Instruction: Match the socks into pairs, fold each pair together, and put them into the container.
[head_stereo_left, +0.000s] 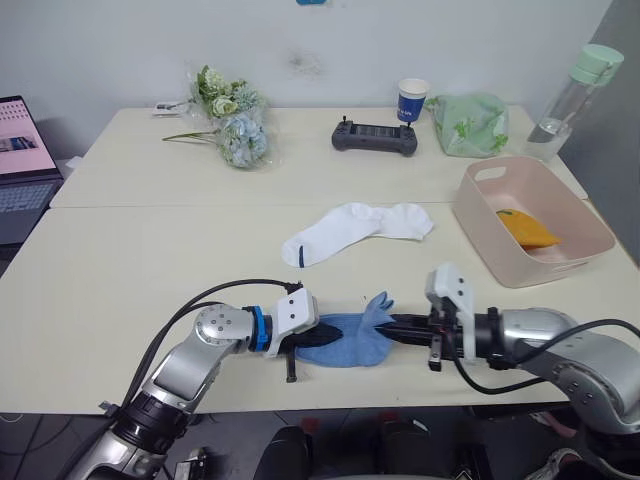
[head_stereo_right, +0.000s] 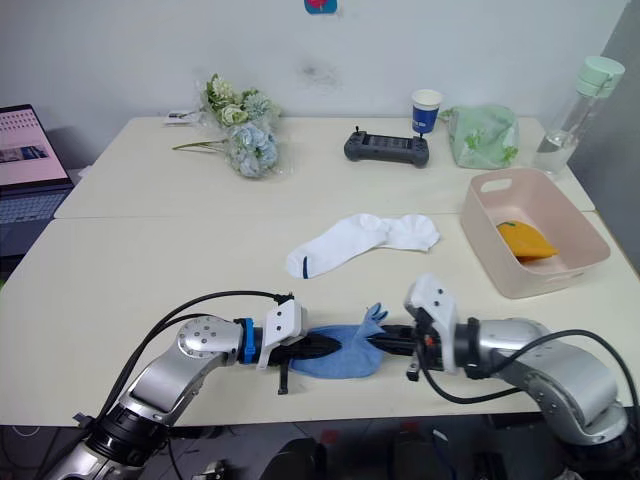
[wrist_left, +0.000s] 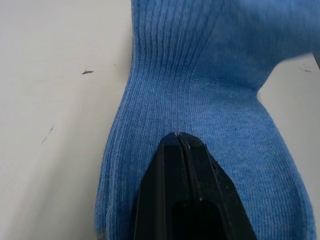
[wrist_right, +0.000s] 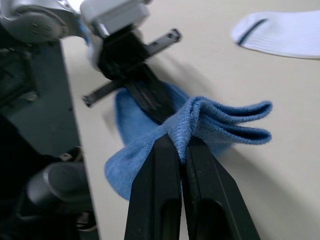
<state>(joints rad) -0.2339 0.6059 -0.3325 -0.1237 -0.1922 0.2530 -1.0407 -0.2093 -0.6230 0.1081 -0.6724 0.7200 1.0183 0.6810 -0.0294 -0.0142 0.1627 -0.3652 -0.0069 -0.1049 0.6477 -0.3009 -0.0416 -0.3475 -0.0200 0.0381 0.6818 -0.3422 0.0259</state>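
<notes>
The light blue socks (head_stereo_left: 352, 343) lie stacked at the table's front edge. My left gripper (head_stereo_left: 333, 334) is shut, its black fingers (wrist_left: 178, 150) lying flat on top of the blue fabric. From the other side my right gripper (wrist_right: 181, 142) is shut on one end of the blue socks (wrist_right: 220, 122), which is bunched and raised off the table. Two white socks (head_stereo_left: 355, 230) lie overlapping in the middle of the table. At the right stands the pink container (head_stereo_left: 483, 220) with a folded mustard-orange sock (head_stereo_left: 526, 229) inside.
Along the back of the table are a pale green cloth bag (head_stereo_left: 468, 122), a paper cup (head_stereo_left: 412, 100), a black controller (head_stereo_left: 375, 137) and a bunch of flowers (head_stereo_left: 232, 118). A clear bottle (head_stereo_left: 572, 92) stands at the back right. A laptop (head_stereo_left: 20, 160) is at the far left.
</notes>
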